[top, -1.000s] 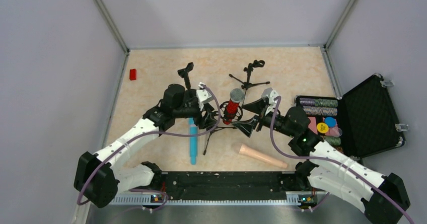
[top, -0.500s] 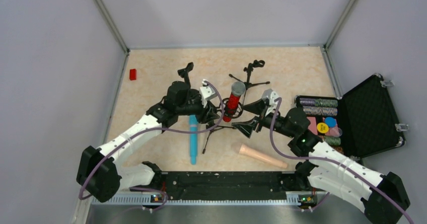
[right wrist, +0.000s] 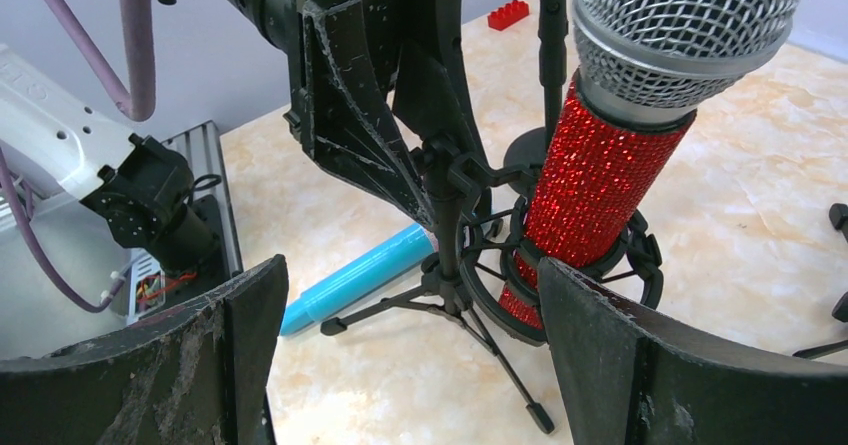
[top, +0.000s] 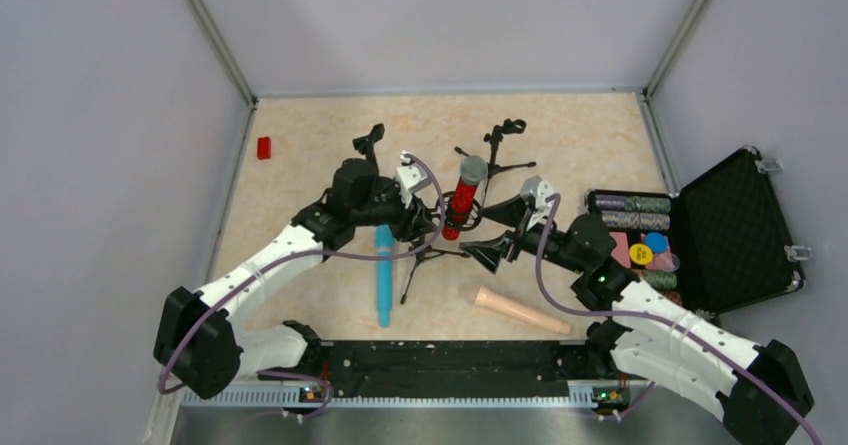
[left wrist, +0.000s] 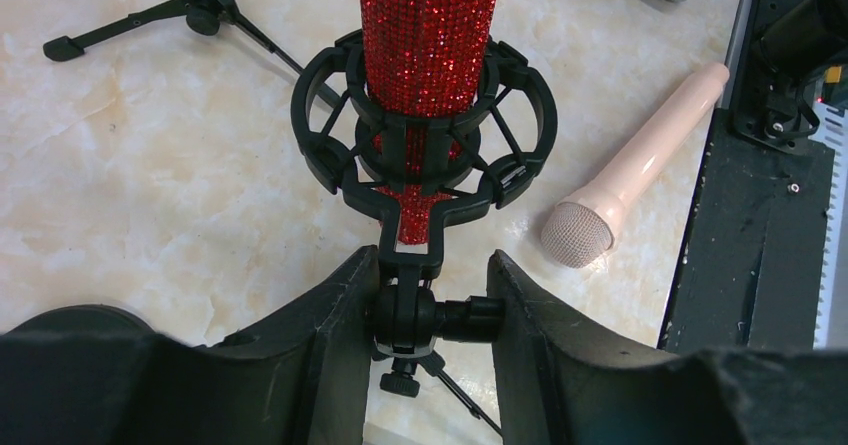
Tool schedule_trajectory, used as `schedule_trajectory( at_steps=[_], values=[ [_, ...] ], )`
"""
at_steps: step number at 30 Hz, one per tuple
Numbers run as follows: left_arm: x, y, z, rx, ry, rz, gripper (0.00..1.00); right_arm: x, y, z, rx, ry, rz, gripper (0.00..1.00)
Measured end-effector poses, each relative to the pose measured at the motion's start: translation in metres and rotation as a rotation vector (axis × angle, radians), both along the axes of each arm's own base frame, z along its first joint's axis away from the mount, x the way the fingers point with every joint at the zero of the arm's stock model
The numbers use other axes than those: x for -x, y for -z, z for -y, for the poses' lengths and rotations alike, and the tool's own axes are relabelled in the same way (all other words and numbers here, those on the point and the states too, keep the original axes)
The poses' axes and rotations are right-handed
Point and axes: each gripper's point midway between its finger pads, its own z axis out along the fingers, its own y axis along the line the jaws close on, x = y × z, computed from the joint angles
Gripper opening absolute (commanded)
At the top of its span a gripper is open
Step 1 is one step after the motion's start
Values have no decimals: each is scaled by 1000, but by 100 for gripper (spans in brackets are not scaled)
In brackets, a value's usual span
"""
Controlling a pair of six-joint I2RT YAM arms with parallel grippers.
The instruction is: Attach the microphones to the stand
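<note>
The glittery red microphone with a silver mesh head sits in the black shock mount of a small tripod stand. My left gripper is shut on the stand's swivel joint just below the mount; it also shows in the top view. My right gripper is open and empty, close in front of the stand, to its right in the top view. The light-blue microphone lies on the table beside the stand. The peach-beige microphone lies at the near right.
Two more empty black stands stand further back. A small red brick lies at the far left. An open black case with poker chips sits at the right. Grey walls enclose the table.
The left gripper has shifted slightly away with the stand, and the red microphone's head has tipped further back. The right arm has barely moved.
</note>
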Motion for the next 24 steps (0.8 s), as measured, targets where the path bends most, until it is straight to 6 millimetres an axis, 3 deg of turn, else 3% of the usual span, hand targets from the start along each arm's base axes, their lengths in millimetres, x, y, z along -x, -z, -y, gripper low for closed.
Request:
schedule_trajectory(
  at_steps=[9, 24],
  values=[
    [-9, -17, 7, 70, -32, 21, 0, 0, 2, 1, -3, 3, 2, 91],
    [-20, -65, 11, 183, -60, 170, 0, 3, 4, 6, -5, 16, 4, 91]
  ],
)
